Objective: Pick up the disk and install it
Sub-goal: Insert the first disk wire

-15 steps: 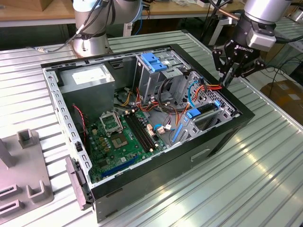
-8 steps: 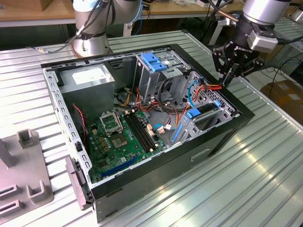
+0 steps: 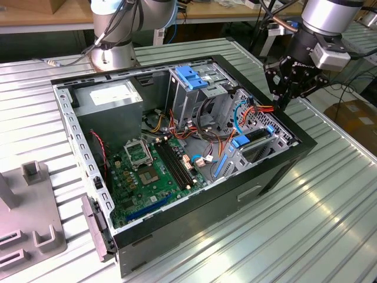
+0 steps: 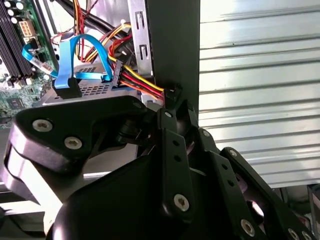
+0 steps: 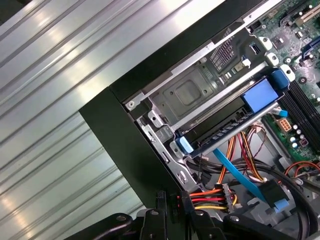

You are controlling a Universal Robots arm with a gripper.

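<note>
With the end effector (image 3: 282, 99) partly open above the computer case (image 3: 194, 213) rim, the disk (image 3: 257, 137) lies inside, just below it toward the exterior view's left.

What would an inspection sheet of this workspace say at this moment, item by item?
surface: ribbed metal table, carrying an open computer case.
job's things: disk in blue carrier, lying in the drive cage at the case's corner, not held.
clutter: grey fixture block at the exterior view's left.
grippers: hand hovers over the case's edge, near the disk.
cables: blue data cable and red-yellow-black power cable beside the hand.
surroundings: arm base behind the case; brown box at the exterior view's right.
</note>
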